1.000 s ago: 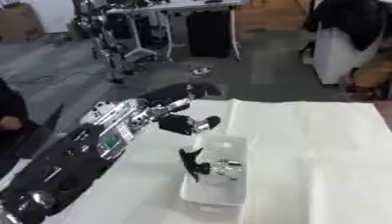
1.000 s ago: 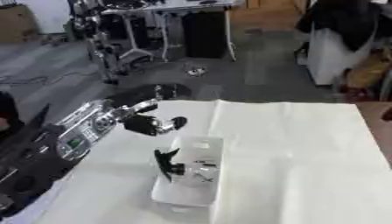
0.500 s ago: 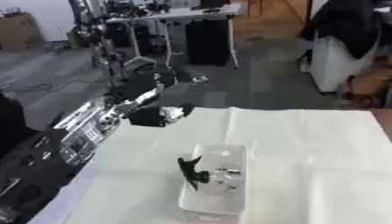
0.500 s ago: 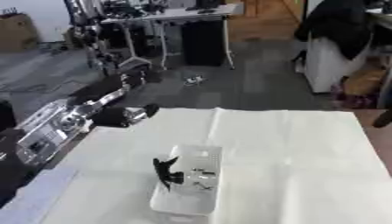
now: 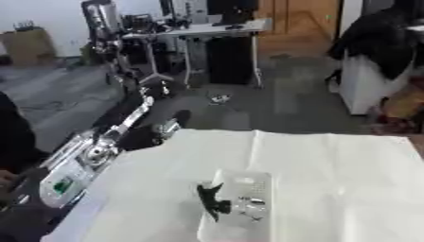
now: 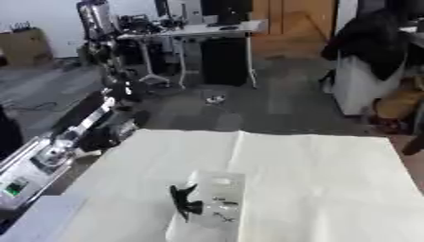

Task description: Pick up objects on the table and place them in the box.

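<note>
Since a second ago, the left hand (image 5: 157, 133) has pulled back from over the box to the table's far left edge, and the view has tipped up. I cannot tell if its fingers are open or curled; it looks dark and blurry. The right hand does not show.

The clear plastic box (image 5: 242, 204) sits on the white cloth (image 5: 331, 179). A clear spray bottle with a black trigger head lies in it.

I see nothing left on the cloth to pick up. If the arm swings back fast, it might bump the light box and slide it. Desks (image 5: 195, 28) and stands are far behind, not in the way.
</note>
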